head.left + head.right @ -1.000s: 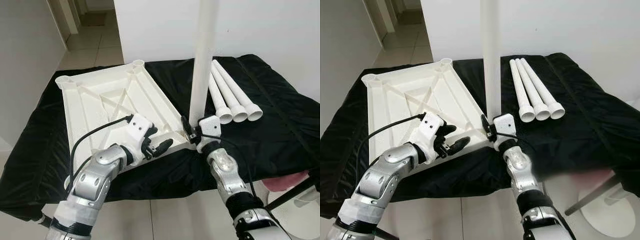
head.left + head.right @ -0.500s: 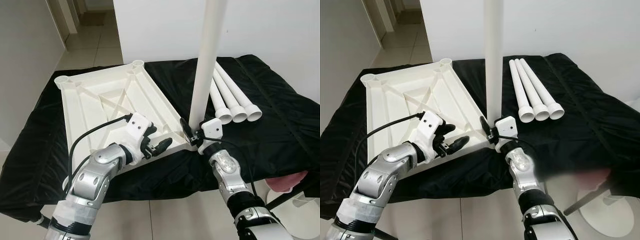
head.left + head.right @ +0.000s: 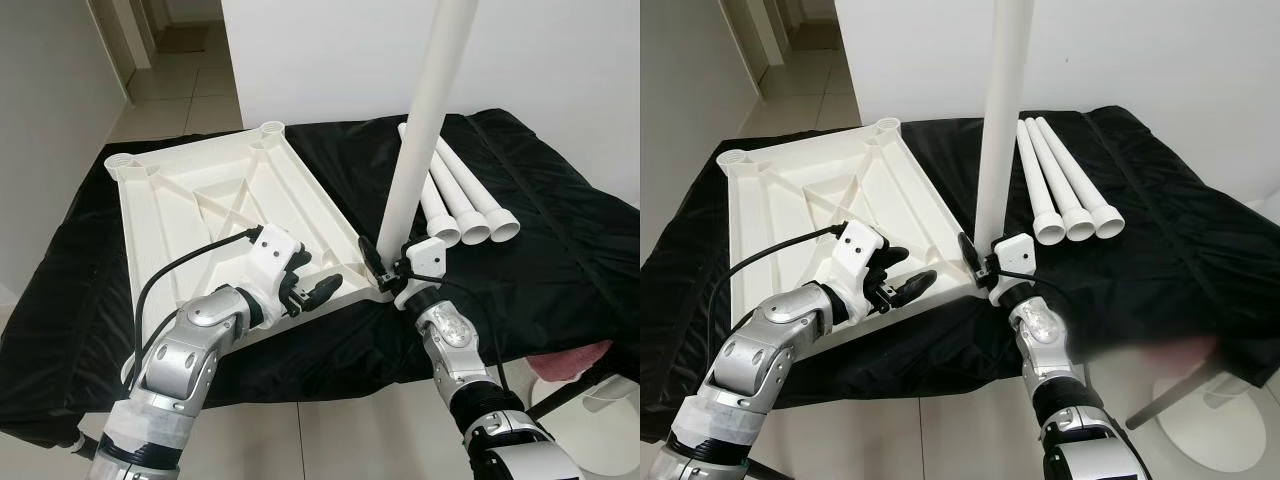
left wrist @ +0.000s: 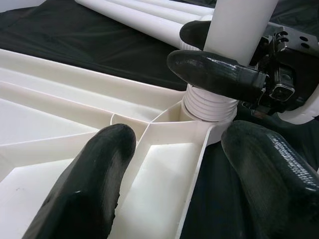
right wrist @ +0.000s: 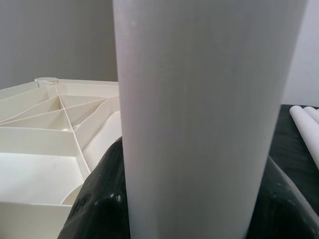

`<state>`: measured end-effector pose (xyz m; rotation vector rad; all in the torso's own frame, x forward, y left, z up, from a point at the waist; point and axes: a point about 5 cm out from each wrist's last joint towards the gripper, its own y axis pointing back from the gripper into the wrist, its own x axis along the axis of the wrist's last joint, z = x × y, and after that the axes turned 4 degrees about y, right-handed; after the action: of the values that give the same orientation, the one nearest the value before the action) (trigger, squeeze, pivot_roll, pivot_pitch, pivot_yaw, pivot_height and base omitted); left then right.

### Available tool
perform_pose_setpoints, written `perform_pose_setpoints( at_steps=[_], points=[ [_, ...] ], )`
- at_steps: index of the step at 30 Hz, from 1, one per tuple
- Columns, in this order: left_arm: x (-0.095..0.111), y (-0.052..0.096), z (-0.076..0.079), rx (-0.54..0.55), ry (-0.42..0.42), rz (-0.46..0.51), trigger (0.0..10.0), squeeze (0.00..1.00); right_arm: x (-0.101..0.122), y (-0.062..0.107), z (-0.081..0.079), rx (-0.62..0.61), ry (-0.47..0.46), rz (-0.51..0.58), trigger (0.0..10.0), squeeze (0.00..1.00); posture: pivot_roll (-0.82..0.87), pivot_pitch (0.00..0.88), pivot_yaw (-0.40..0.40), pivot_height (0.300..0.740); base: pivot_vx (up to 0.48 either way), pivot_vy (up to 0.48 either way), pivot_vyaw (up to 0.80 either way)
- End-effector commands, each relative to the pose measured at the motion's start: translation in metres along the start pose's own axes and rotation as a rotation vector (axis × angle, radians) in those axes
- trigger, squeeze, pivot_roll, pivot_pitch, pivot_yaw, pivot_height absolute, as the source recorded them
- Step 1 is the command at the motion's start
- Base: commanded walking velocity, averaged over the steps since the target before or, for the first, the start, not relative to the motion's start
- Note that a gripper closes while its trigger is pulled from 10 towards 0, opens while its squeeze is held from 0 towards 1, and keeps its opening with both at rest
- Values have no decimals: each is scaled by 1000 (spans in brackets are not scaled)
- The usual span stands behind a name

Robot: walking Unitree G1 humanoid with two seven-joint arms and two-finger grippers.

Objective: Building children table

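1. Tilted further since a second ago: top of the table leg now leaning toward the robot's right, where before it stood close to plumb; foot kept in the same near corner.
2. Leg's ribbed foot seated at the corner socket of the upturned tabletop, which lies underside up on the black cloth.
3. Right gripper clenched round the leg just above the ribbed foot, one black finger on each side of the tube, as seen from the left wrist camera.
4. Left gripper released, fingers spread astride a rib at the tabletop's near edge, just beside the socket, apparently steadying the panel; contact with the plastic not certain.
5. Three spare legs side by side on the cloth to the right of the panel, flared ends toward the robot, well clear of both grippers.
6. Deciding relation: leg's long axis off the socket's own axis, leaning right and away from the panel. Probably needs swinging back upright before pressing or twisting down, otherwise a risk of jamming crooked or levering the corner up.
7. Right arm alone on the leg; left arm nearer the panel, so best placed to hold it down.
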<state>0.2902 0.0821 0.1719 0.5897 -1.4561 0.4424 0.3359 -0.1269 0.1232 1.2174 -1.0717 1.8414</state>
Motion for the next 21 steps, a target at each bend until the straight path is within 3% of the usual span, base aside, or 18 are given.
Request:
perform_pose_setpoints(
  at_steps=[1, 11, 21],
  points=[
    [4, 2, -5, 56, -5, 4, 10000, 0, -22, 11, -14, 49, -31, -124, 10000, 0, -22, 32, 70, 740, 0, 0, 0],
    [4, 2, -4, 54, -5, 5, 10000, 0, -27, 9, -11, 43, -47, -176, 10000, 0, -14, 34, 64, 740, 0, 0, 0],
    [4, 2, -4, 51, -5, 4, 10000, 0, -36, 5, -9, 29, -102, -304, 10000, 0, -16, 30, 63, 740, 0, 0, 0]
  ],
)
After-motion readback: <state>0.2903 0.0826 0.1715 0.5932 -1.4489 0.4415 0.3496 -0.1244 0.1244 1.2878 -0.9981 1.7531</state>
